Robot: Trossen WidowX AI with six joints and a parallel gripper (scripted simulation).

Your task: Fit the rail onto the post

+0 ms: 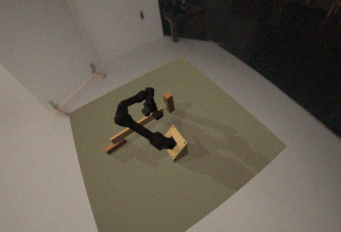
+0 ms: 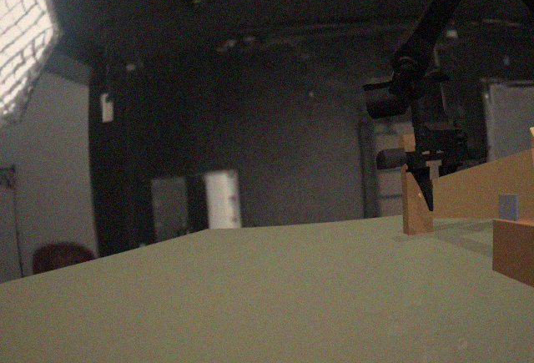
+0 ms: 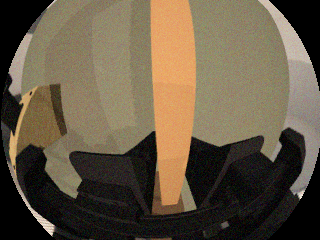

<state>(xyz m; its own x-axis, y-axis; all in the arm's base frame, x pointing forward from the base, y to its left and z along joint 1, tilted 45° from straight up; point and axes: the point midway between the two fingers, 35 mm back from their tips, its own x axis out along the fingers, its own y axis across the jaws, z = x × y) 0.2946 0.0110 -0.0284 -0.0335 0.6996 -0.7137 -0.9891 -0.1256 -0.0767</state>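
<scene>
The long wooden rail (image 1: 129,130) (image 2: 482,189) (image 3: 172,87) runs from the low footboard block (image 1: 114,146) (image 2: 513,249) toward the short post (image 1: 168,102) (image 2: 415,214). Its far end sits in the grey bracket (image 1: 120,140) (image 2: 507,206). My gripper (image 1: 155,113) (image 2: 425,186) (image 3: 170,190) is shut on the rail near its near end and holds that end up off the table, just in front of the post. In the top view a small gap shows between the rail end and the post's peg face. The pegs are too small to make out well.
The arm's base stands on a tilted wooden mounting plate (image 1: 178,140) (image 3: 36,123) to the right of the rail. All of it rests on the olive-green table top (image 1: 192,92) (image 2: 215,299). White floor surrounds it, and dark furniture stands far behind.
</scene>
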